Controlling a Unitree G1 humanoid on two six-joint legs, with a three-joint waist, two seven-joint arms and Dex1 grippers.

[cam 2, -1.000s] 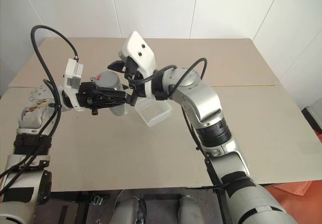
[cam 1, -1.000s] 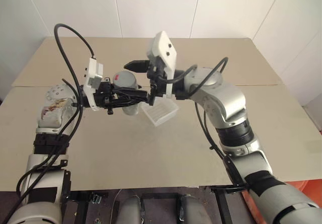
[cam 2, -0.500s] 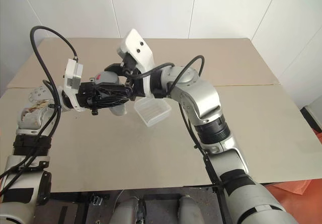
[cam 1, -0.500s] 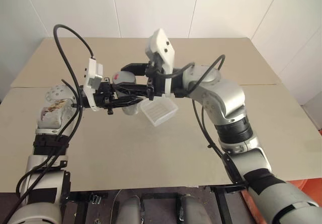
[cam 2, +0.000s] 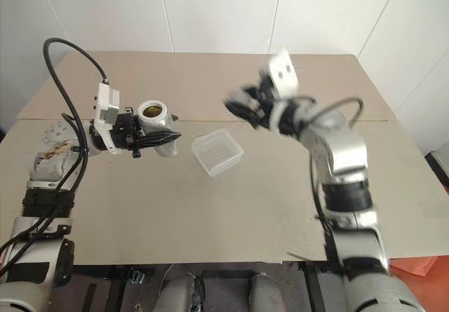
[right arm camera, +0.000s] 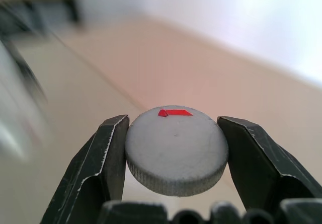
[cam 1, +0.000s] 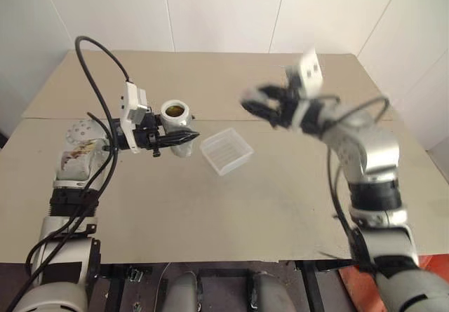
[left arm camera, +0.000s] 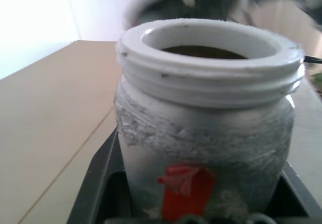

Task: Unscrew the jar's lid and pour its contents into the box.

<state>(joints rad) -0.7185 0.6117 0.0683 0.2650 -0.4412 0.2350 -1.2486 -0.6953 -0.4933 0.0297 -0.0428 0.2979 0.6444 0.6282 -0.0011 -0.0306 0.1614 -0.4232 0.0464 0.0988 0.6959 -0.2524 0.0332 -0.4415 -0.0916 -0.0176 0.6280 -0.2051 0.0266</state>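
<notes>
The jar (cam 1: 175, 118) is held upright above the table by my left gripper (cam 1: 188, 137), which is shut on its body. Its mouth is uncapped, and a dark brownish inside shows. In the left wrist view the jar (left arm camera: 204, 128) has a white threaded rim and a red patch low on its side. My right gripper (right arm camera: 176, 148) is shut on the lid (right arm camera: 176, 148), a grey disc with a red mark. That gripper (cam 1: 256, 105) hangs in the air to the right of the jar, blurred. The box (cam 1: 226, 151) lies on the table between the two grippers, below them.
The beige table (cam 1: 210, 207) has a seam running across it behind the box. White walls stand behind the table. Black cables (cam 1: 98, 52) loop above my left arm.
My right gripper has closed on the lid, pulled it off the jar and swung away to the right. The jar now stands uncapped in my left gripper, which has hardly moved.
</notes>
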